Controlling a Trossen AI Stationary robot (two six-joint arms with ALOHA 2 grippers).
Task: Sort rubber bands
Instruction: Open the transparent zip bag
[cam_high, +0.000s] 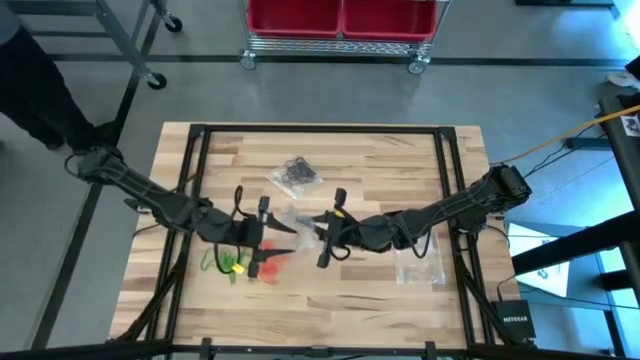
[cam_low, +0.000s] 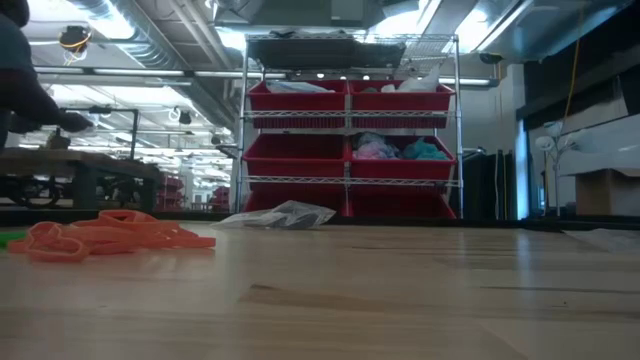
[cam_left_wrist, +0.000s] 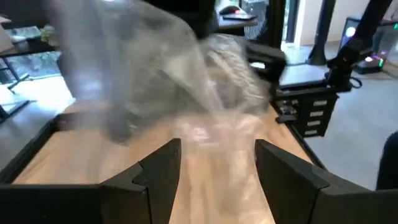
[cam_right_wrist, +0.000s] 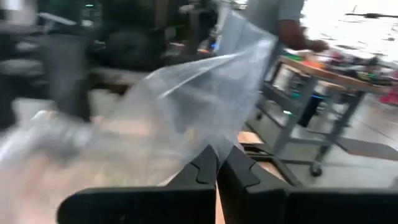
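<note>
A clear plastic bag (cam_high: 292, 213) sits mid-table between my two grippers. My right gripper (cam_high: 312, 225) is shut on it (cam_right_wrist: 199, 106). My left gripper (cam_high: 280, 228) is open just left of the bag (cam_left_wrist: 186, 93), its fingers (cam_left_wrist: 163, 169) apart and short of it. Green rubber bands (cam_high: 222, 262) and orange-red ones (cam_high: 270, 268) lie in loose piles on the table near the left gripper. The orange-red pile also shows in the low view (cam_low: 110, 235). Black bands (cam_high: 298, 172) lie in a heap farther back. My right gripper pinches the clear bag by an edge of the film (cam_right_wrist: 214, 149) between its two shut fingertips, coming roughly level from the table's right. The film spreads out loosely beyond the fingers. Whether it holds one layer or several, I cannot tell.
A second clear bag (cam_high: 420, 262) lies flat at the right of the table. A wire rack with red bins (cam_low: 350, 130) stands beyond the far edge. A person (cam_high: 30, 80) stands off the table's far left corner.
</note>
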